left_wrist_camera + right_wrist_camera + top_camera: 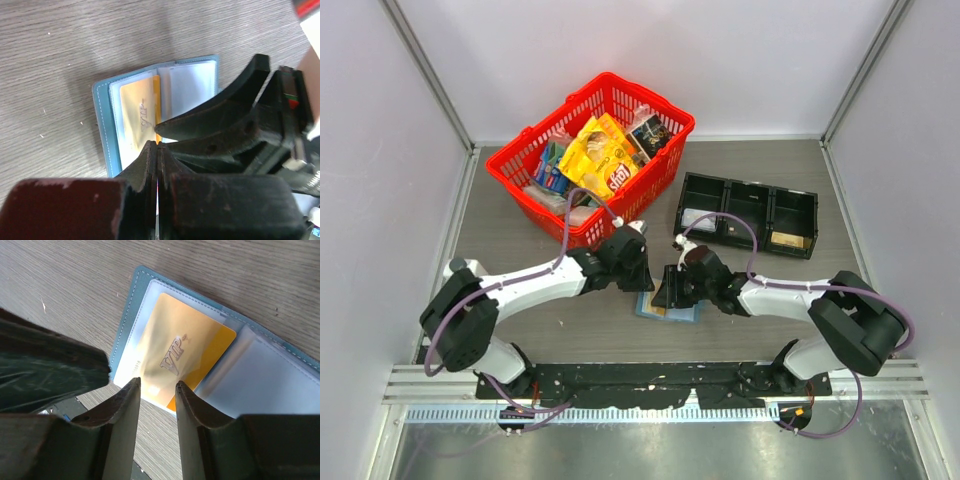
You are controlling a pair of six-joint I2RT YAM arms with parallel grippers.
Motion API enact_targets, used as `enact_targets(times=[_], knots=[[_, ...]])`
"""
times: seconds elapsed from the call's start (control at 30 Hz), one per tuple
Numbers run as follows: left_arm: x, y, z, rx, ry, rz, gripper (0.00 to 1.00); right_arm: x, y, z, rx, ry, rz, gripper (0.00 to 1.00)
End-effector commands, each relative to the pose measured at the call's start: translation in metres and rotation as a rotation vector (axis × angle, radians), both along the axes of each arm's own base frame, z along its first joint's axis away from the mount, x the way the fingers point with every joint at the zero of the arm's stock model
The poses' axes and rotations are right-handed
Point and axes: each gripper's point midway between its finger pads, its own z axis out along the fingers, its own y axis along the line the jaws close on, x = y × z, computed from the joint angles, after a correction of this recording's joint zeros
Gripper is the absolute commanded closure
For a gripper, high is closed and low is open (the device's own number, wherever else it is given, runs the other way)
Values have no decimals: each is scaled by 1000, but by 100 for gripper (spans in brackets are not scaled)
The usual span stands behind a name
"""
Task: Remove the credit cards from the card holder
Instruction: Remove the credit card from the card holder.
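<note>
Two wrist views alone show credit card (185, 347) lettering.

A grey wood-grain table (520, 330) carries three items. A red plastic basket (645, 185) stands at the far left, and a black three-compartment tray (750, 185) sits just beside it to the right. A blue card holder (675, 312) lies open and flat near the middle, closer to the near edge than either.
</note>
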Motion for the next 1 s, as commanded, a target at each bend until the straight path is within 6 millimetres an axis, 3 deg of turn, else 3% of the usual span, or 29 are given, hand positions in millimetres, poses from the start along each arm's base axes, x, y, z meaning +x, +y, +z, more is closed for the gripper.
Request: enact_targets(times=[0.0, 0.37, 0.73, 0.97], knots=[[7, -11, -5, 8, 2, -33, 100, 6, 7, 17, 50, -73, 4, 61], [0, 10, -58, 152, 72, -40, 100, 11, -4, 28, 132, -106, -80, 61], [-10, 31, -68, 185, 79, -10, 100, 15, -18, 14, 176, -46, -154, 61], [-11, 33, -76, 195, 95, -11, 100, 17, -21, 3, 168, 2, -177, 61]])
